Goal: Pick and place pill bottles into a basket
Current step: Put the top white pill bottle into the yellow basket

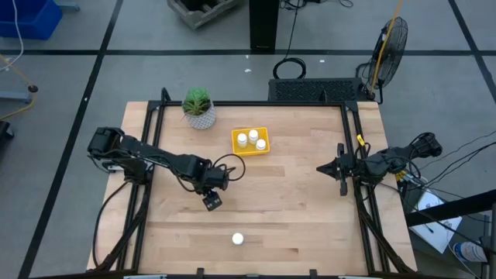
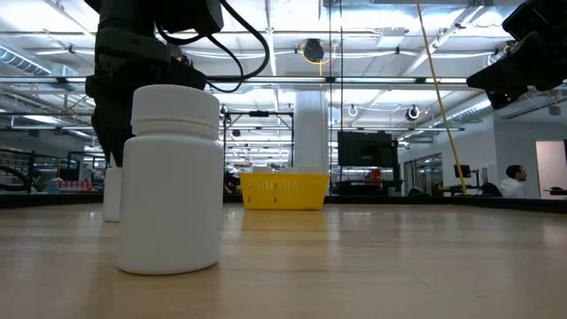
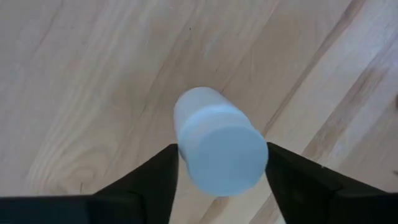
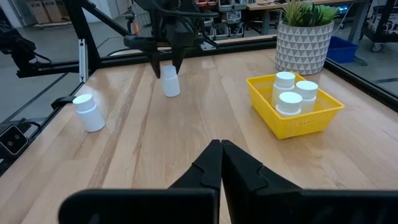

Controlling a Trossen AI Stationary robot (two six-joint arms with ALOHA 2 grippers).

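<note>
Left gripper [image 1: 212, 201] straddles an upright pill bottle [image 3: 219, 148] mid-bench, fingers [image 3: 149, 180] spread either side, not clamped. Looks light, rigid, slick plastic; best squeezed below the cap.

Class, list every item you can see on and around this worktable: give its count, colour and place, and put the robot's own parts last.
Pill bottles: five, white. Three stand in the basket; one stands between the left gripper's fingers; one stands alone near the table's front edge.
Basket: one, yellow, table's back middle.
Plant pot: one, white patterned, green plant, beside the basket.
Table: one, light wood.
Fan: one, dark, on the floor behind the table's right corner.
Left gripper: dark, over the table's left middle, around a bottle.
Right gripper: dark, fingers together, at the right edge.
</note>
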